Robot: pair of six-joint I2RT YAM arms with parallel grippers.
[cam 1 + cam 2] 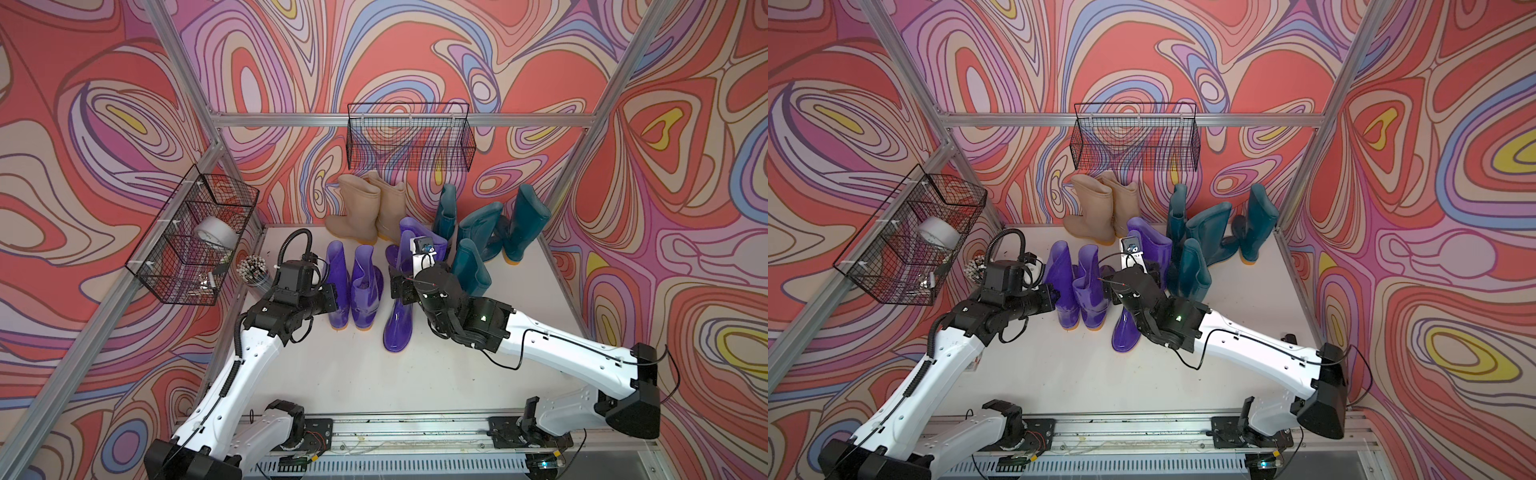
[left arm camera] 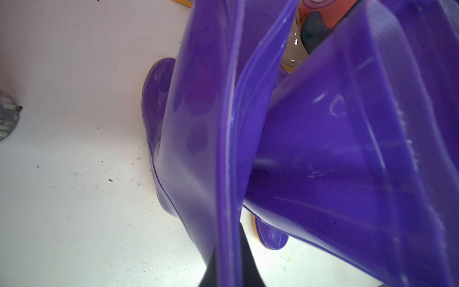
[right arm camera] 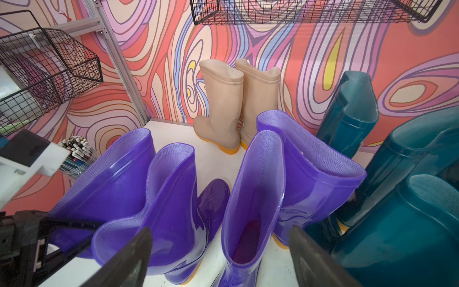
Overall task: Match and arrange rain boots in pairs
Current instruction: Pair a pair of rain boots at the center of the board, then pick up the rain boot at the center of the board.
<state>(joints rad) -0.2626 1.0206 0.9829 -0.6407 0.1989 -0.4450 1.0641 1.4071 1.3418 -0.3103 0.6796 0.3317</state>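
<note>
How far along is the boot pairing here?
Done: the beige pair stands together at the back. In hand: the left end effector is shut on a purple boot beside its twin; the right end effector, open, straddles a third purple boot. Left: the fourth behind it and the four teal boots, clustered, one leaning.

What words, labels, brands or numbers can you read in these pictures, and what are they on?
None readable. The rain boots, wire baskets and tape roll show no print; a faint round mark on one purple boot is too blurred to read.
</note>
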